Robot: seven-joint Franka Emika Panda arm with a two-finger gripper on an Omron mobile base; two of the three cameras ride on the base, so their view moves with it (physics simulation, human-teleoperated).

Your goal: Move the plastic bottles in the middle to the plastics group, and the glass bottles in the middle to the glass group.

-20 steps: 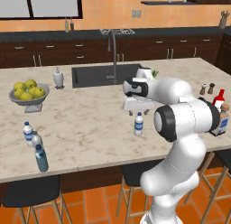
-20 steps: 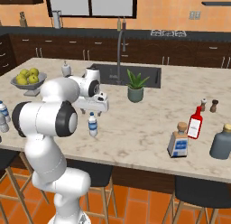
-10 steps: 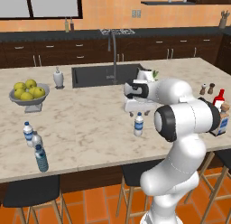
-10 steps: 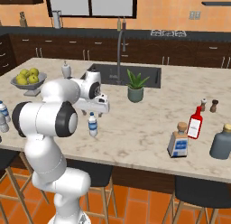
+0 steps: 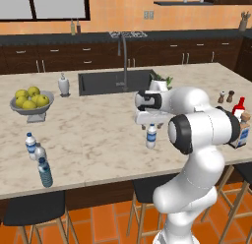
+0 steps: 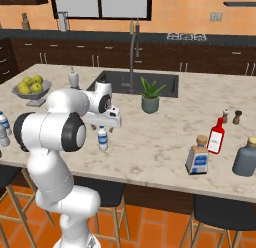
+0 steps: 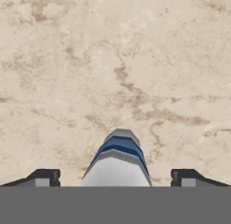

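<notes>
A long beige marble island counter (image 5: 93, 139) with a dark sink (image 5: 115, 81) is set before dark cabinets and an orange wall. The gripper (image 7: 115, 177) is spread wide around a small clear white-capped, blue-labelled plastic bottle (image 5: 151, 136), standing upright mid-counter; contact cannot be told.

arm (image 5: 197, 139): my links look glossy white, fat and rounded
joints (image 5: 178, 134): I see dark grey discs set into the white shells
hand (image 6: 102, 119): mine is a white block with a dark round face
finger tips (image 7: 43, 178): small, dark, with pale pads
</notes>
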